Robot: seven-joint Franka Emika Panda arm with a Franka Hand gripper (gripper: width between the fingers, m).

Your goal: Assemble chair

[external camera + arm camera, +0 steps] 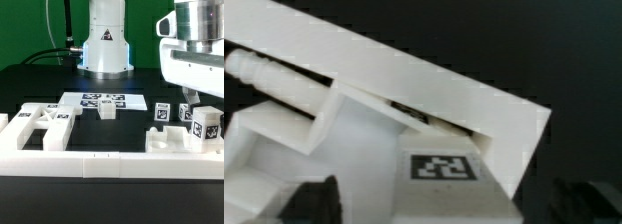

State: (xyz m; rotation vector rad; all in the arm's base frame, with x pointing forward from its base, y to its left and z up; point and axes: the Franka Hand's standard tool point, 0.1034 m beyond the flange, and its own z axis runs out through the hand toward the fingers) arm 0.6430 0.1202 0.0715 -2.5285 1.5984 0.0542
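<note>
Chair pieces [42, 122] scattered, marker board [100, 100] behind, border rail [110, 166] in front

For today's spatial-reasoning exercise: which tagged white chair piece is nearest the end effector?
The large-tagged block at the exterior view's far right, just below the end effector; the other pieces lie farther toward the left.
</note>
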